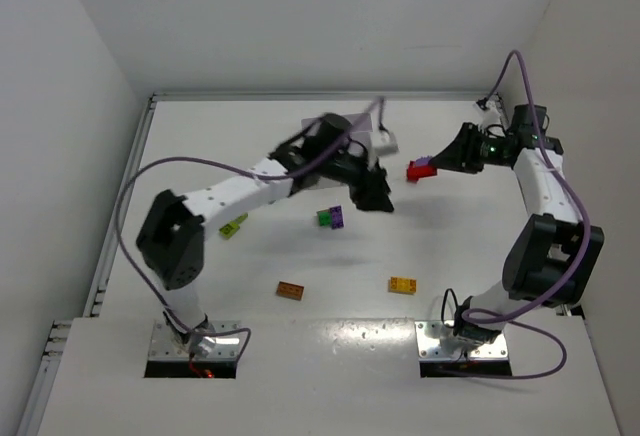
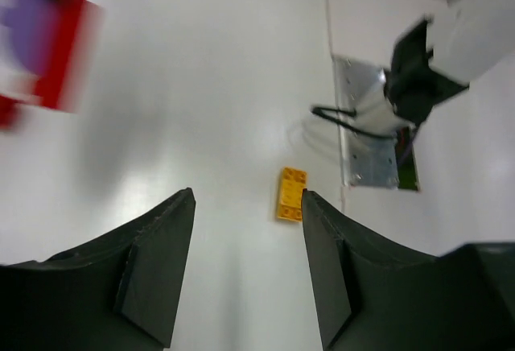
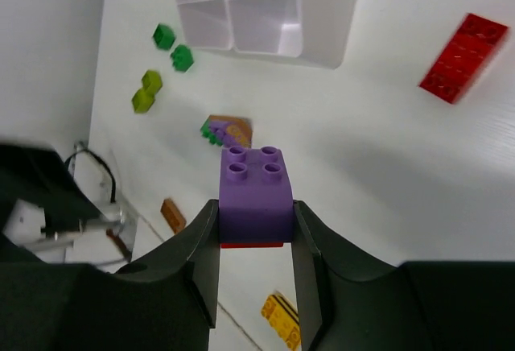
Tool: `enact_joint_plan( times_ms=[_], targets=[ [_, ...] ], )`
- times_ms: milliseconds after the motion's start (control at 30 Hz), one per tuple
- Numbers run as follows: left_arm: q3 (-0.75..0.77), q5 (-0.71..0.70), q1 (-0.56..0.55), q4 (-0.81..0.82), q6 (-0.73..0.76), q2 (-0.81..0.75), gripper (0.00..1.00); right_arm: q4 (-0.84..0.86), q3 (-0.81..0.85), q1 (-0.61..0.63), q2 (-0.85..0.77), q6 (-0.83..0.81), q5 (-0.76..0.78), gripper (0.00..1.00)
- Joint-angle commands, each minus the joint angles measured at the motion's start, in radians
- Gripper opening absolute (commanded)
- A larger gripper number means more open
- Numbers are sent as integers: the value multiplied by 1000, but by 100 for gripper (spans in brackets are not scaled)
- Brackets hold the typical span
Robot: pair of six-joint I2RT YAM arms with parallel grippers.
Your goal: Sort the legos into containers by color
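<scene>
My right gripper (image 3: 256, 216) is shut on a purple lego (image 3: 256, 190) with a red piece stuck under it, held above the table (image 1: 421, 168). The white container tray (image 3: 265, 5) lies ahead of it; in the top view the tray (image 1: 384, 142) is mostly hidden behind my left arm. My left gripper (image 2: 248, 206) hangs open and empty over bare table, near the middle (image 1: 377, 198). Past its right finger lies a yellow lego (image 2: 290, 194). A long red lego (image 3: 464, 57) lies right of the tray.
Loose on the table: two lime bricks (image 1: 232, 225), a green-and-purple cluster (image 1: 331, 217), an orange-brown brick (image 1: 290, 291), the yellow brick (image 1: 402, 284). Two green bricks (image 3: 172, 47) lie left of the tray. White walls close in the table.
</scene>
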Motion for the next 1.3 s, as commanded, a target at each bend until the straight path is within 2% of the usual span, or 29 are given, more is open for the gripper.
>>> enact_joint_plan(
  times_ms=[0, 100, 200, 233, 367, 400, 500, 600, 633, 767, 867, 967, 1267],
  targets=[
    [14, 53, 126, -18, -79, -130, 61, -61, 70, 33, 4, -150, -153, 0],
    [14, 114, 224, -41, -137, -119, 61, -129, 70, 72, 13, -225, -358, 0],
    [14, 196, 282, -32, -232, -64, 61, -95, 58, 102, -8, -216, -473, 0],
    [-1, 264, 282, -6, -263, -52, 61, -71, 58, 122, -25, -216, -486, 0],
    [-93, 406, 304, 314, -540, -29, 61, -25, 58, 181, -82, -178, -521, 0],
    [-125, 424, 314, 473, -675, -18, 61, -9, 58, 193, -93, -178, -521, 0],
    [-135, 466, 324, 681, -806, -6, 64, 58, 58, 241, -120, -112, -509, 0],
    [-144, 489, 324, 813, -929, 6, 65, 185, 26, 271, -148, 3, -486, 0],
    [-153, 489, 324, 912, -997, 6, 66, 217, 15, 271, -159, 61, -486, 0],
    [-206, 498, 324, 1195, -1198, 6, 68, 288, -7, 281, -159, 121, -451, 0],
    [-231, 544, 313, 1341, -1298, 6, 69, 310, -16, 281, -148, 135, -451, 0],
    [-263, 544, 313, 1419, -1360, 16, 69, 354, -16, 281, -128, 175, -451, 0],
    [-297, 535, 313, 1444, -1371, -3, 69, 394, 24, 279, -97, 203, -431, 0]
  ],
)
